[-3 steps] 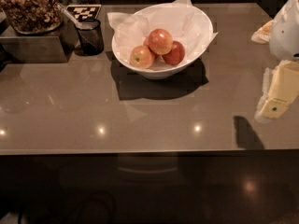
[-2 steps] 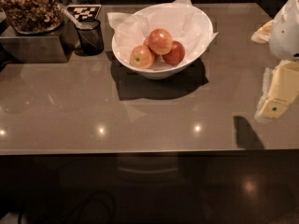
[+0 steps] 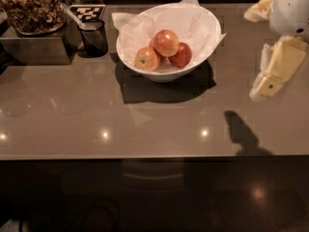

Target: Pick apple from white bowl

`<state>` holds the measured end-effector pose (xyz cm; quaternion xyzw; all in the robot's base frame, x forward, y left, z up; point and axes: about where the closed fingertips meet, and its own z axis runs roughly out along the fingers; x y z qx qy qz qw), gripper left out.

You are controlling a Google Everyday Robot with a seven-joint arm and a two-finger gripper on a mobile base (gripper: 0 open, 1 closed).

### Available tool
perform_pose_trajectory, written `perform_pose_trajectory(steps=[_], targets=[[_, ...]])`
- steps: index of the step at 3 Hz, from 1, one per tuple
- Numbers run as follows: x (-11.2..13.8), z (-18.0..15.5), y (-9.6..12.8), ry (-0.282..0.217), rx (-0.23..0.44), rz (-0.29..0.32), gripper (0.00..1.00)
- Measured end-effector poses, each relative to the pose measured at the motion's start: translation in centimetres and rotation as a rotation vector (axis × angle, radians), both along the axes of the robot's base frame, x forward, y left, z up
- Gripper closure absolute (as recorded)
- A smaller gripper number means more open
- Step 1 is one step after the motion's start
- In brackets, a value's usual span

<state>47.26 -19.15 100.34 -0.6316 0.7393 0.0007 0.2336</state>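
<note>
The white bowl (image 3: 203, 21), lined with crumpled white paper, stands at the back middle of the brown table. The apple (image 3: 166, 42), orange-red with a pale blush, lies on top in it. A darker red apple (image 3: 182, 55) lies to its right and a smaller yellowish-pink apple (image 3: 147, 58) to its left. My gripper (image 3: 264, 87), cream-yellow under a white arm, hangs over the table at the right, well apart from the bowl and holding nothing.
A small dark cup (image 3: 94, 36) with a spoon stands left of the bowl. A metal box with a jar of snacks (image 3: 31, 11) sits at the back left. A checkered marker (image 3: 87, 11) is behind the cup. The table's front edge (image 3: 145, 156) crosses the lower part of the view.
My gripper has shifted a little to the left and farther back over the table, towards the bowl. The bowl and the apples have not moved.
</note>
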Motion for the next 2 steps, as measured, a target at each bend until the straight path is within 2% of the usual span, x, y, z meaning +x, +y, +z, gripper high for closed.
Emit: perform_pose_trajectory(steps=[1,2], targets=[[3.4,2.8,3.0,-0.057,0.095,0.122,0.00],[6.2,5.1,6.3,-0.086,0.136,0.215,0.00]])
